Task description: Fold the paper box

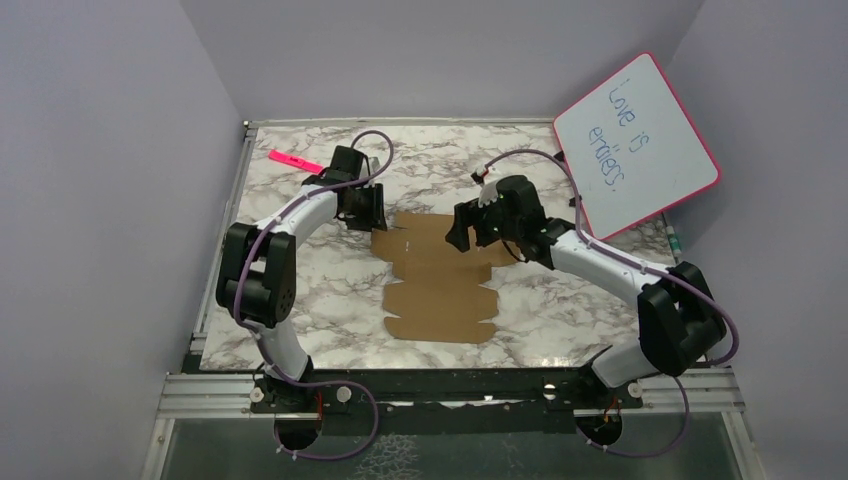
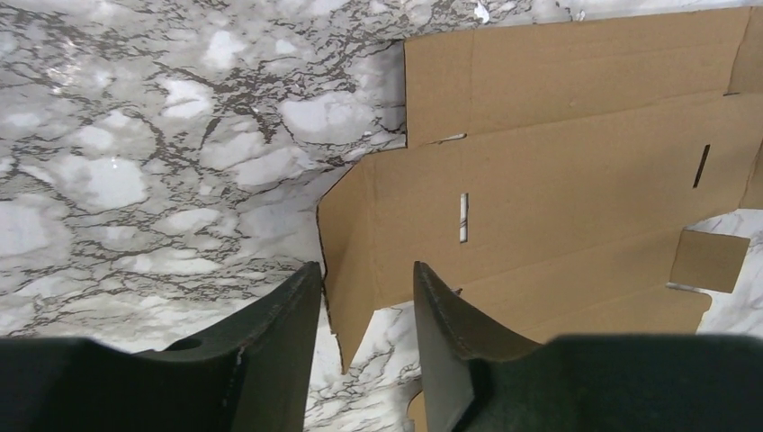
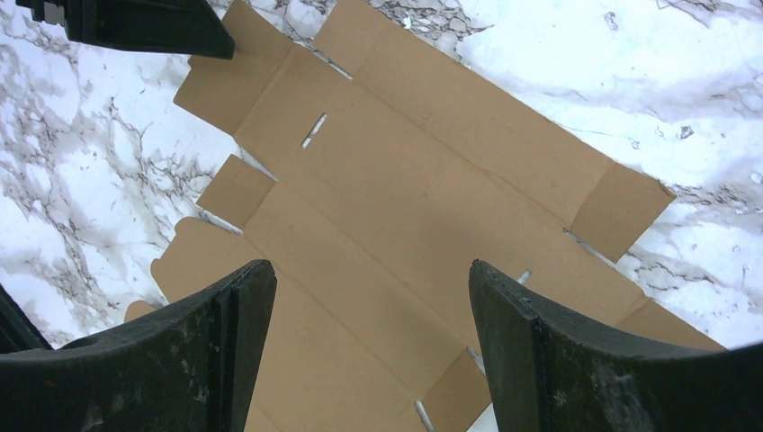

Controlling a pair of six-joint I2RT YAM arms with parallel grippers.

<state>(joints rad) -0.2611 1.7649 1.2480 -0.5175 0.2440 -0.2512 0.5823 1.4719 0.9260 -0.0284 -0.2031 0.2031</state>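
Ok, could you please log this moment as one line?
paper box: flat sheet, unfolded | left gripper: closing, jaws astride sheet's edge | right gripper: open, over sheet

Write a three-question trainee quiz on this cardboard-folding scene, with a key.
1. True or false: the cardboard sheet is already folded into a box.
2. What leans at the far right? A. a whiteboard B. a bucket C. a lamp
3. Fill in: the right gripper hangs over the sheet with its jaws ____.
Key: 1 false; 2 A; 3 open.
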